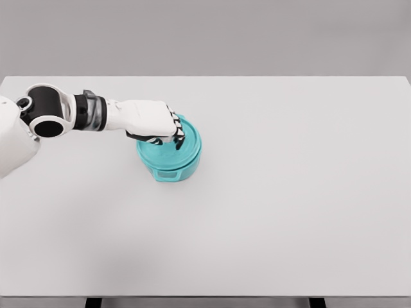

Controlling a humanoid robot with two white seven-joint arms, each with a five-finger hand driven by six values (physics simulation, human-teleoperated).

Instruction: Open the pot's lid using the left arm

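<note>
Slightly left of the frame's centre, a teal pot (172, 163) is seen standing on a white table (289, 192), with one side handle turned toward the lower edge of the picture. Its matching lid (189, 138) is seated on top, and no gap between lid and rim can be made out. The left arm (70, 114) is extended from the left edge across the upper left of the frame, and the left hand (154, 122) is laid over the lid's left part. Its fingers (176, 136) are curled downward at the middle of the lid, where a knob would be hidden beneath them; whether anything is truly gripped cannot be told from this view. The lid's right half is left uncovered. A soft shadow is cast on the table around the pot's base.
</note>
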